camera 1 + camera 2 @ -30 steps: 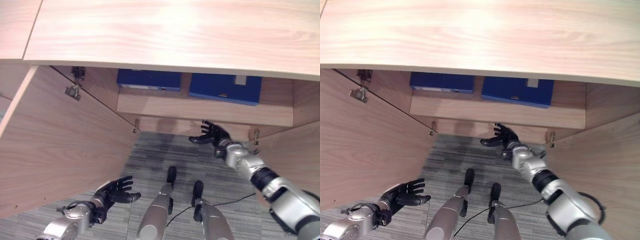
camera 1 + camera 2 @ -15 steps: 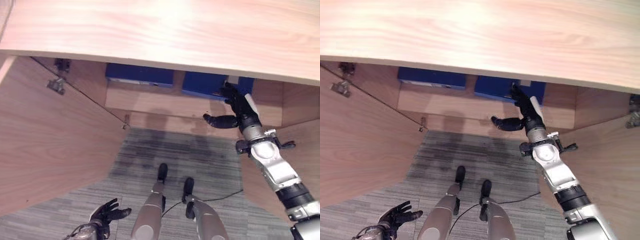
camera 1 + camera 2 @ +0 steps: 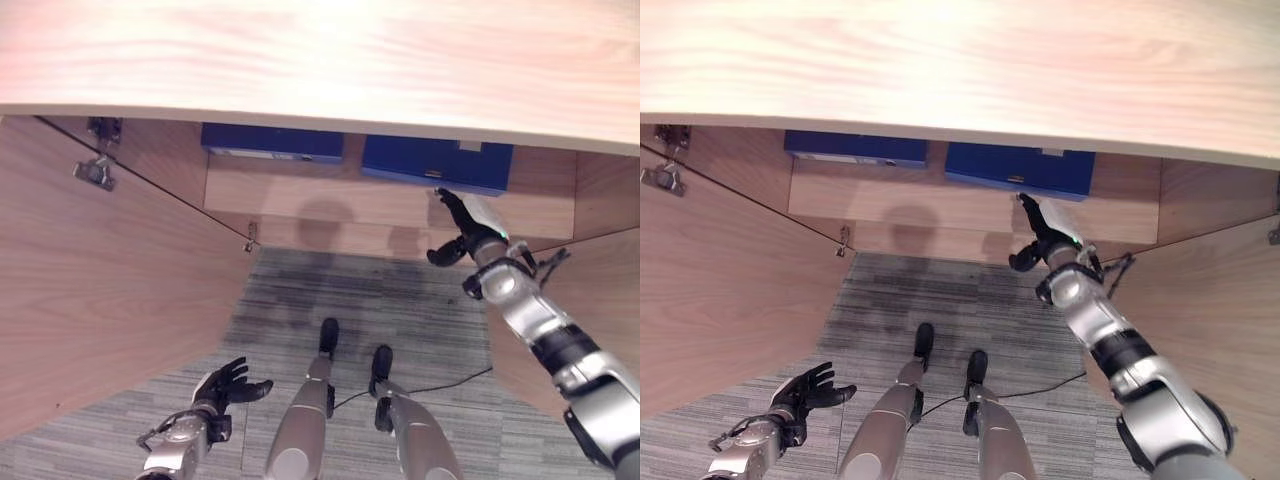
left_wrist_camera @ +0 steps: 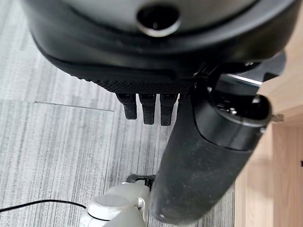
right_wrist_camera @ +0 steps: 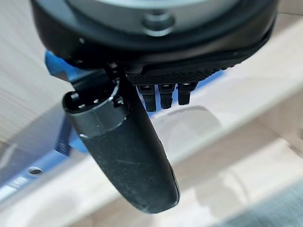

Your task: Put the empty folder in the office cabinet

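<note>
Two blue folders lie flat on the shelf inside the open cabinet, one on the left (image 3: 272,142) and one on the right (image 3: 436,163). My right hand (image 3: 462,228) is raised in front of the shelf's edge (image 3: 330,205), just below the right folder, open and holding nothing. In the right wrist view its straight fingers (image 5: 162,97) point towards the shelf board, with the blue folder (image 5: 56,66) beside them. My left hand (image 3: 228,381) hangs low over the grey carpet (image 3: 300,300), open and empty; its fingers (image 4: 148,111) show straight.
The cabinet's wooden top (image 3: 320,50) overhangs the shelf. Its left door (image 3: 100,290) stands swung wide open and the right door (image 3: 600,290) is open too, close by my right forearm. Between the doors lies carpeted floor.
My right hand rose from near the shelf's edge to the right folder, then drew back a little below it. The left hand dropped low, then came up slightly. The camera shifted.
</note>
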Controlling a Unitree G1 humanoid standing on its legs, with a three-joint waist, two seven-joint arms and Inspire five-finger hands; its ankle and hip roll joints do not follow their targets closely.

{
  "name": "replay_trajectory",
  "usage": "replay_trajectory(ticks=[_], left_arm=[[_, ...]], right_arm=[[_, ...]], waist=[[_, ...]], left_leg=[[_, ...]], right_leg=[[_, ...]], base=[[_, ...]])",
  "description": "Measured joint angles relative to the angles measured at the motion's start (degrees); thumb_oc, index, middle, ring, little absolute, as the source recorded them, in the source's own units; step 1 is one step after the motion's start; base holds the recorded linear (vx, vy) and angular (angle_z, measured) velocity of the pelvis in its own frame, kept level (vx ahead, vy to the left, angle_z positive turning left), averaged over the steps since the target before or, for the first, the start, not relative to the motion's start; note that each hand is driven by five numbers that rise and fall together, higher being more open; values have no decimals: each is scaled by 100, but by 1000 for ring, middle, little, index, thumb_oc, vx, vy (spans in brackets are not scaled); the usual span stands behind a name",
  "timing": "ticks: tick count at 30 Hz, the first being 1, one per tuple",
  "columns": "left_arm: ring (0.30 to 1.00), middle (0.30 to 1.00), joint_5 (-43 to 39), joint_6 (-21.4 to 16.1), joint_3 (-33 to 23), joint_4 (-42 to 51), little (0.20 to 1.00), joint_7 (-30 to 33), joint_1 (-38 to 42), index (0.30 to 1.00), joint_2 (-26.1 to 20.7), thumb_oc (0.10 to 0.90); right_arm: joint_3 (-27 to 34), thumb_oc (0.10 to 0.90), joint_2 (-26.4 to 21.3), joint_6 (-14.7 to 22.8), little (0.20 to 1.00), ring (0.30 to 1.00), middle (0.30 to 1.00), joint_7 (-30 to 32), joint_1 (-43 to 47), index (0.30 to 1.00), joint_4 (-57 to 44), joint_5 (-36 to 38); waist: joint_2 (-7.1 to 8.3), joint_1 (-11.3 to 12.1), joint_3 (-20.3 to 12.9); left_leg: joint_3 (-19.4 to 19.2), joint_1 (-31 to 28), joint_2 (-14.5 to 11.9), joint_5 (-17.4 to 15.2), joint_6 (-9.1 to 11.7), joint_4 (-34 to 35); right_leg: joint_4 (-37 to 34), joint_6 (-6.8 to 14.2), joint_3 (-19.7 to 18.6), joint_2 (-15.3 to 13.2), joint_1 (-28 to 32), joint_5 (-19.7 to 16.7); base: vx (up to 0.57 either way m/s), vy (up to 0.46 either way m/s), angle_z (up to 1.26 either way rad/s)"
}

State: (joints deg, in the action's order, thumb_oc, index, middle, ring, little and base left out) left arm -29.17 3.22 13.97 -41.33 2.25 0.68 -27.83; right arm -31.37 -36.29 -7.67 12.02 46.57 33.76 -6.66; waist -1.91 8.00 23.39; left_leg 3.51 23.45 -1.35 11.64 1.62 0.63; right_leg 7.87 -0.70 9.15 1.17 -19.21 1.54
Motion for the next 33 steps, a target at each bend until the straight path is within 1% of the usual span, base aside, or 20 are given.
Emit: replay_trajectory(ticks=[1,3,5,8,12,13,14,17,20,21,22,24,25,26,27,28,29,30,32,33], left_arm=[[900,900,30,-26,18,-13,900,9,-7,900,-1,800],[900,900,30,-96,58,-93,900,27,-6,900,0,800],[900,900,30,-126,128,-149,900,99,-17,900,0,800],[900,900,30,-145,173,-297,900,110,-21,900,3,800],[900,900,30,-243,167,-679,900,147,10,900,35,800],[900,900,31,-293,164,-801,900,155,31,900,79,800],[900,900,30,-340,155,-966,900,205,114,900,176,800],[900,900,29,-344,172,-1012,900,193,132,900,229,800],[900,900,29,-356,169,-1027,900,186,143,900,246,800],[900,900,29,-361,163,-1063,900,195,187,900,246,800],[900,900,31,-369,155,-1107,900,212,223,900,305,800],[900,900,31,-367,181,-1160,900,271,365,900,460,800],[900,900,30,-364,324,-1200,900,305,497,900,569,800],[900,900,28,-372,479,-1195,900,416,602,900,615,800],[900,900,27,-405,633,-1120,900,447,708,900,671,800],[900,900,26,-472,644,-1060,900,475,721,900,703,800],[900,900,30,-572,632,-1099,900,495,757,900,760,800],[900,900,31,-629,609,-1341,900,585,894,900,885,800],[900,900,78,-592,628,-1433,900,604,835,900,897,800],[900,900,104,-575,614,-1454,900,607,780,900,888,800]], right_arm=[[-36,800,0,-7,900,900,900,34,234,900,148,8],[-151,800,-3,1,900,900,900,93,559,900,382,12],[-157,800,-11,7,900,900,900,153,865,900,605,19],[-228,800,-14,10,900,900,900,189,1087,900,728,20],[-537,800,-8,51,900,900,900,209,1568,900,1223,25],[-855,800,-9,60,900,900,900,189,1768,900,1472,26],[-1484,800,-17,55,900,900,900,25,2121,900,1978,26],[-1985,800,37,38,900,900,900,-287,2253,900,2284,18],[-2017,800,11,-5,900,900,900,-379,2211,900,2054,-5],[-1982,800,60,16,900,900,900,-454,2213,900,2011,-206],[-1991,800,178,-46,900,900,900,-434,2211,900,2057,-664],[-2017,800,597,-161,900,900,900,-202,2204,900,2569,-1561],[-1954,800,859,-191,900,900,900,7,2228,900,3005,-1905],[-1940,800,1155,-268,900,900,900,168,2369,900,3477,-2047],[-1832,800,1315,-395,900,900,900,314,2465,900,3683,-2238],[-1763,800,1314,-438,900,900,900,385,2475,900,3682,-2307],[-1696,800,1253,-501,900,900,900,650,2446,900,3673,-2505],[-1681,800,987,-543,900,900,900,1131,2395,900,3684,-2734],[-1768,800,741,-709,900,900,900,1582,2396,900,3650,-2947],[-1798,800,652,-718,900,900,900,1668,2403,900,3590,-3038]], waist=[[-2,64,1],[6,71,8],[8,172,10],[19,172,16],[161,180,117],[195,185,152],[245,192,187],[356,264,272],[360,296,278],[360,312,278],[360,316,278],[359,322,277],[359,332,277],[359,329,278],[358,338,278],[357,346,279],[355,394,280],[279,511,322],[230,547,368],[210,547,379]], left_leg=[[15,-4,1,1,1,0],[25,-2,-5,2,3,0],[27,-2,-5,5,9,1],[32,4,-2,7,14,2],[54,94,5,18,26,2],[70,117,8,18,26,0],[74,159,9,21,27,-2],[82,166,13,21,29,-1],[111,157,16,20,30,14],[113,136,14,20,30,13],[110,135,9,21,30,12],[107,135,8,28,37,10],[109,136,9,39,43,8],[122,156,9,53,61,9],[149,223,0,36,114,10],[156,283,0,33,122,13],[151,398,0,60,162,10],[176,620,12,110,230,11],[234,784,37,153,285,21],[245,801,47,163,289,21]], right_leg=[[-30,-3,29,4,30,-10],[-60,13,39,12,41,-10],[-56,36,42,11,39,-5],[-54,45,43,9,35,-10],[-35,46,59,1,-54,-14],[-37,47,75,-2,-66,-14],[-54,37,82,0,-94,-29],[-105,-2,99,3,-78,-58],[-215,0,116,14,-12,-100],[-270,-4,114,20,29,-130],[-323,1,113,30,53,-161],[-386,4,100,33,74,-211],[-385,20,101,32,73,-212],[-395,59,102,35,60,-211],[-373,65,116,43,-20,-218],[-339,65,120,42,-102,-211],[-254,67,124,31,-259,-205],[-119,80,141,11,-511,-211],[-57,82,211,-23,-685,-212],[-56,85,237,-34,-692,-212]], base=[[-4,13,4],[-2,4,2],[0,0,0],[0,0,0],[4,-2,2],[10,-9,4],[19,-10,4],[17,-11,5],[13,-8,3],[0,0,0],[5,0,-4],[-15,-6,-3],[0,0,0],[-15,-16,3],[-19,-8,4],[-16,-1,3],[0,0,0],[10,-10,4],[12,-3,11],[10,2,10]])
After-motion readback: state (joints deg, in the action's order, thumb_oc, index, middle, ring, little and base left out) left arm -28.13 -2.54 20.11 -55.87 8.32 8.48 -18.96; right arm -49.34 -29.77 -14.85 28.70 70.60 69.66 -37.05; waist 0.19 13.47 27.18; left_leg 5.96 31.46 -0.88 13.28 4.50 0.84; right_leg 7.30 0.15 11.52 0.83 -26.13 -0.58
